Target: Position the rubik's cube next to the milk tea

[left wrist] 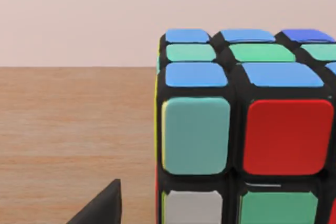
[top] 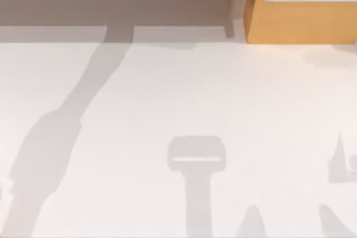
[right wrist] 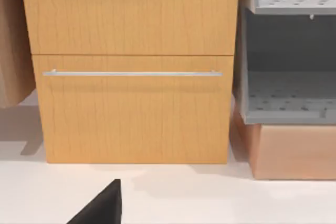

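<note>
Left tool (left wrist: 100, 205) close beside the rubik's cube (left wrist: 244, 129) on wood (grip state impossible to tell).

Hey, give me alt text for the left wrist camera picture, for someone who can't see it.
A rubik's cube sits close to the camera on a wooden surface, with blue and green tiles on top and pale teal, red, white and green tiles on the near face. A dark tip of the left gripper juts in beside it.

Rubik's cube (left wrist: 247, 129): blue, green, teal, red and white stickers on black frame. Surface (top: 167, 93): light brown wood. Cabinet (right wrist: 131, 66): orange wood grain, silver handle (right wrist: 131, 73).
</note>
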Tool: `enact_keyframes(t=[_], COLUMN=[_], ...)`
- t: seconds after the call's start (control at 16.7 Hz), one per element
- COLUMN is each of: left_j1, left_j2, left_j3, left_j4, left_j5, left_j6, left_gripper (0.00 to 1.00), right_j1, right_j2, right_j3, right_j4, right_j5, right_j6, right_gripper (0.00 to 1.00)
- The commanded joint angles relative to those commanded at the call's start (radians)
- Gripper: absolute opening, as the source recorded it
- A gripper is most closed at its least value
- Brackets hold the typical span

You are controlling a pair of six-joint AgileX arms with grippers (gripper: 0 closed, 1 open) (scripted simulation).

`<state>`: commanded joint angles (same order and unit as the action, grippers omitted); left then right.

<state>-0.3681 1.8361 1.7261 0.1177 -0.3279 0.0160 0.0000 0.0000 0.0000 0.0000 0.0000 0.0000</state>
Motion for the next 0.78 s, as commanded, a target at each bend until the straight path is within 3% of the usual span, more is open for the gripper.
enact_keyframes(t=[0.42,0.78], left_j1=[0.017,0.017], left_j2=[0.073,0.073], left_j3=[0.089,0.089], left_j4=[-0.019,-0.019], left_j5=[0.018,0.018], left_j6=[0.000,0.000], left_gripper=[1.00,0.55], right_j1=[0.000,0.000], right_j2=[0.000,0.000], right_j3=[0.000,0.000], right_j4=[0.000,0.000], right_j5=[0.000,0.000], right_j6=[0.000,0.000], right_gripper=[1.00,1.00])
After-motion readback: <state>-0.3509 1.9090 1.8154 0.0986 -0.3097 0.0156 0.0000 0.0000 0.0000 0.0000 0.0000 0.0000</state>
